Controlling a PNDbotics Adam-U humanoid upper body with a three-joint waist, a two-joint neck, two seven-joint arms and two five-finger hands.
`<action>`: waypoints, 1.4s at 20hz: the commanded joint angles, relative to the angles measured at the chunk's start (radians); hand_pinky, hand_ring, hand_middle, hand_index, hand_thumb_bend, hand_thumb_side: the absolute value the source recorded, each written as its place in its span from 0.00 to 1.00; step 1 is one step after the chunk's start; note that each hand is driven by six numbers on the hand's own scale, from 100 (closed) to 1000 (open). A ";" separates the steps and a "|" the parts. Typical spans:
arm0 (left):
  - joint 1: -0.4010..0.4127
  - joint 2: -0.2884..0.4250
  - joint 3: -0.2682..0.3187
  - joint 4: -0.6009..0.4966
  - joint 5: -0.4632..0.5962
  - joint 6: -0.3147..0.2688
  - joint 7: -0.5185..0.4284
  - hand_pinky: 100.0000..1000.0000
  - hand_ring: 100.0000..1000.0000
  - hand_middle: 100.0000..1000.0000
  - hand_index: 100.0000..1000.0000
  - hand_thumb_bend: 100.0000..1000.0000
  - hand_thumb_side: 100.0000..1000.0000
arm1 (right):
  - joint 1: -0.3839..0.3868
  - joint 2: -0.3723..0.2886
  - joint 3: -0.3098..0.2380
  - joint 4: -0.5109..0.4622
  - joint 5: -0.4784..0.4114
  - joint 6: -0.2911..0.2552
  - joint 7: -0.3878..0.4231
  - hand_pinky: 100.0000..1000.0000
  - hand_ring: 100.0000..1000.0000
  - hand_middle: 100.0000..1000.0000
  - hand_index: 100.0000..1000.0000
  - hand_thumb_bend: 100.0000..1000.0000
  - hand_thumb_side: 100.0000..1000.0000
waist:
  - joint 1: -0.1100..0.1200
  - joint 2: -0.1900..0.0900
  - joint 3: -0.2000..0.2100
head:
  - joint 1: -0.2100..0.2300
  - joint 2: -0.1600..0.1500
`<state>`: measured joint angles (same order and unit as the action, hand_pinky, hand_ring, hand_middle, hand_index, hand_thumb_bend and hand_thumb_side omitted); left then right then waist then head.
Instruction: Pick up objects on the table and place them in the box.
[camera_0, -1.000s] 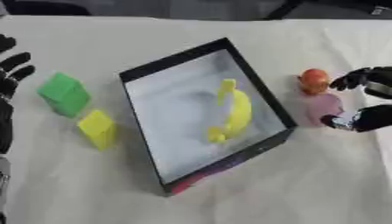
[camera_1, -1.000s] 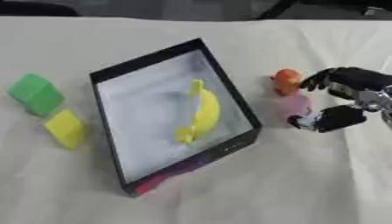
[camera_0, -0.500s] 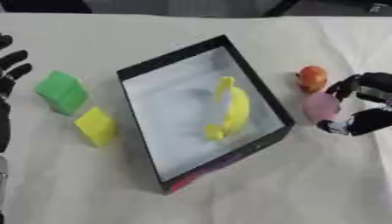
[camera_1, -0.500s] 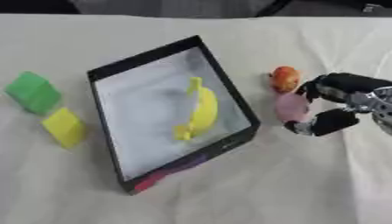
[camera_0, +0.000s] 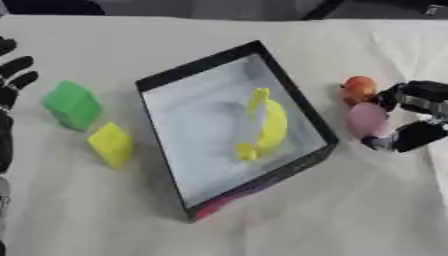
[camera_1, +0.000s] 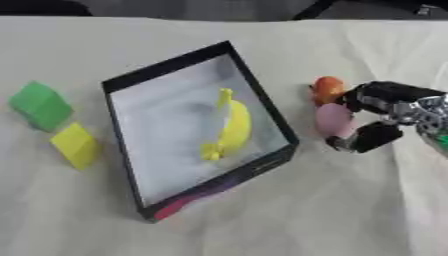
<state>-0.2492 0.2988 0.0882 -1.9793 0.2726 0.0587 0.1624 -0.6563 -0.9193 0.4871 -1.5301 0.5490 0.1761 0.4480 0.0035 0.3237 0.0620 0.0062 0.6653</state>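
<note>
Right of the box (camera_1: 262, 112), right hand (camera_1: 378, 116) curls around a pink object (camera_1: 332, 120); banana (camera_1: 229, 125) inside; left hand (camera_0: 10, 77) open at left edge.

The box (camera_1: 262, 107) was left open from above, with only a banana (camera_1: 229, 127) inside. Its right wall stood between the pink object (camera_1: 332, 120) and the interior. Bare table (camera_1: 332, 210) lay in front.
</note>
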 joint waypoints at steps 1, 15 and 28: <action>-0.011 0.012 -0.001 -0.021 0.003 -0.002 -0.006 0.79 0.75 0.76 0.79 0.11 0.93 | -0.013 -0.006 -0.014 0.027 0.064 -0.040 -0.067 0.79 0.66 0.52 0.73 0.33 0.39 | 0.010 -0.007 0.001 | 0.005 -0.011; -0.010 0.018 -0.002 -0.021 0.005 0.001 -0.009 0.79 0.75 0.76 0.79 0.11 0.93 | 0.032 -0.099 -0.016 -0.184 -0.093 -0.059 -0.145 0.73 0.55 0.45 0.64 0.00 0.23 | 0.003 -0.015 -0.001 | 0.006 -0.004; -0.006 0.022 0.003 -0.021 0.010 -0.002 -0.004 0.79 0.75 0.76 0.79 0.12 0.92 | -0.016 -0.131 -0.168 -0.468 -0.265 -0.042 -0.121 0.76 0.54 0.43 0.62 0.00 0.09 | -0.002 -0.028 -0.007 | 0.006 0.001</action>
<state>-0.2519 0.2991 0.0834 -1.9793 0.2797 0.0579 0.1567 -0.6579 -1.0411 0.3426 -1.9735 0.3059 0.1387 0.3285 0.0032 0.3232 0.0559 0.0140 0.6666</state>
